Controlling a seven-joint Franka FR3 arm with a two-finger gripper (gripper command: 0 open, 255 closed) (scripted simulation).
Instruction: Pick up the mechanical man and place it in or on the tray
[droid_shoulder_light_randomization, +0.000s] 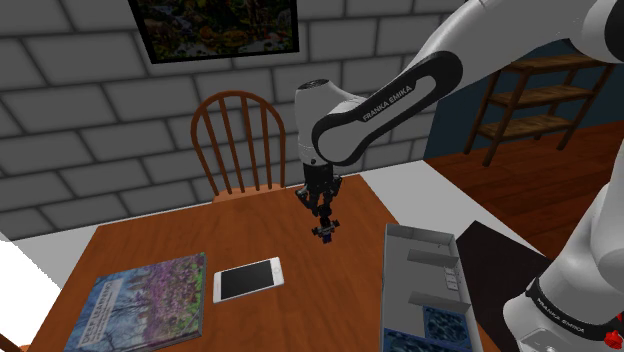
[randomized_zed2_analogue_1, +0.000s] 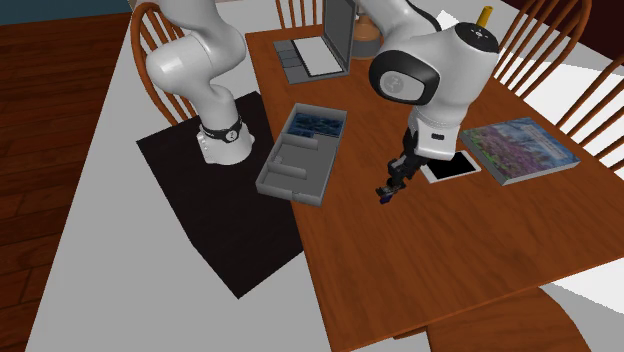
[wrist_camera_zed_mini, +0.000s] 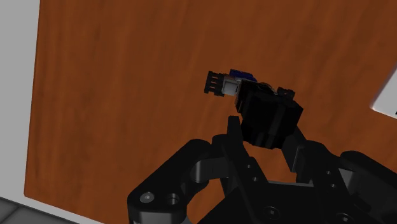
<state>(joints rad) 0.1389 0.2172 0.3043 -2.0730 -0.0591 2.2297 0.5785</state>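
The gripper (droid_shoulder_light_randomization: 322, 207) points down with its black fingers clamped on the mechanical man (droid_shoulder_light_randomization: 324, 231), a small dark figure with blue and grey parts, holding it over the middle of the wooden table (droid_shoulder_light_randomization: 190, 235). The grey tray (droid_shoulder_light_randomization: 391, 285) lies to the shoulder view's right of it, apart from it. A white phone (droid_shoulder_light_randomization: 247, 279) and a book (droid_shoulder_light_randomization: 140, 302) lie to its left.

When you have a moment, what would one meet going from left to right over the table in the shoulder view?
book → phone → toy → tray
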